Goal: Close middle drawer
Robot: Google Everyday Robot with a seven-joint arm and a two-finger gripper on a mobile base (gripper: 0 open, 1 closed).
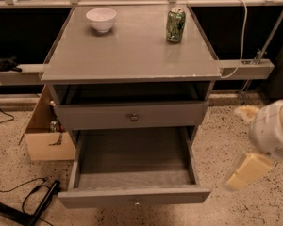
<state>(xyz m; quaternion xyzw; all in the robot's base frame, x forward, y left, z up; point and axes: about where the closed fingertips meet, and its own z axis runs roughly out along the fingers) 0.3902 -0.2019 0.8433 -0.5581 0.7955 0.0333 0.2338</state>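
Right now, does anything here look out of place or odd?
Yes. The middle drawer is pulled far out of the cabinet, well past the drawer above it. The bowl and can stand upright on top. The tool hangs at the right, apart from the drawer.

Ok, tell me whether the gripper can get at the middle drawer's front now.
Probably yes: the gripper hangs right of the open middle drawer, apart from it, and only floor lies between it and the drawer's front.

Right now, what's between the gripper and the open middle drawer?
Only bare speckled floor, in the camera view; the gripper hangs right of the middle drawer.
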